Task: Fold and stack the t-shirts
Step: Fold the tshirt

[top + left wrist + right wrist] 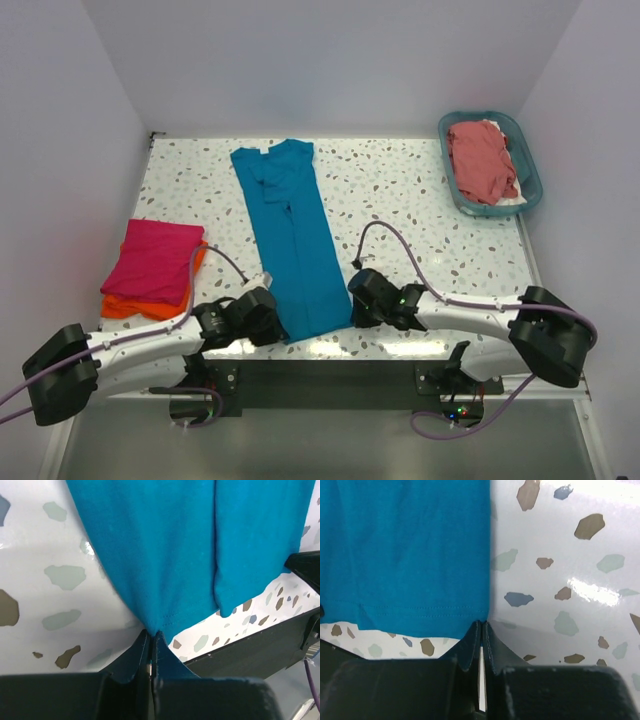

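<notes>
The teal blue t-shirt (290,235) lies folded into a long narrow strip down the middle of the table, collar at the far end. My left gripper (268,318) is shut on its near left hem corner (155,615). My right gripper (355,305) is shut on its near right hem corner (470,615). The hot pink t-shirt (152,258) lies folded on top of the orange t-shirt (135,303) at the left. The dusty salmon-red t-shirt (482,160) sits crumpled in the basket.
A teal plastic basket (530,165) stands at the far right corner, with something white under the salmon-red shirt. The table's dark front edge (260,640) runs just in front of the hem. White walls close in the table on three sides.
</notes>
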`<move>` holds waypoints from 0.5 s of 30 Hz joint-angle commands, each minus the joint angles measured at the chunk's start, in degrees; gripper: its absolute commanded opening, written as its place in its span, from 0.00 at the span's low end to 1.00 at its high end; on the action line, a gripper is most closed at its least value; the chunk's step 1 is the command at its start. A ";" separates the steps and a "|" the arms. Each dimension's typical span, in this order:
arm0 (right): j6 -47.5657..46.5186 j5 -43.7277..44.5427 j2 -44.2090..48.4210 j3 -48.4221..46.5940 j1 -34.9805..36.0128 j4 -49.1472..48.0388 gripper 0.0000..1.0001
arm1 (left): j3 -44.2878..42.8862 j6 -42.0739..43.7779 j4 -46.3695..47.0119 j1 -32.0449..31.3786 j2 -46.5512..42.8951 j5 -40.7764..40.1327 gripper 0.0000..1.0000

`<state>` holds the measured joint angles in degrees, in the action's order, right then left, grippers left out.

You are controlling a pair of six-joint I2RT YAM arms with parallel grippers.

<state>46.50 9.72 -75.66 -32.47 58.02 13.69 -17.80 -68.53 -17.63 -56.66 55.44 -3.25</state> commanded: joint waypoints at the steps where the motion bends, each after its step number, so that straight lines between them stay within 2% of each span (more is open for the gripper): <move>1: 1.57 -0.05 4.72 1.00 1.39 1.24 0.00 | 0.23 1.91 -7.31 -0.46 -2.34 0.52 0.00; 7: 3.95 3.20 7.89 -2.25 8.24 5.82 0.00 | -1.96 2.00 -14.71 -0.46 -9.11 0.09 0.00; 11: 2.37 7.24 6.58 -5.23 7.90 8.19 0.00 | -5.04 2.70 -17.53 -0.46 -9.04 -4.47 0.00; 15: -1.23 5.58 3.16 -11.28 3.53 7.41 0.00 | -9.52 5.68 -17.18 2.24 -5.17 -8.00 0.00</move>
<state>47.51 13.30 -70.81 -38.26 64.51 21.15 -22.87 -66.22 -33.41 -56.40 48.49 -6.66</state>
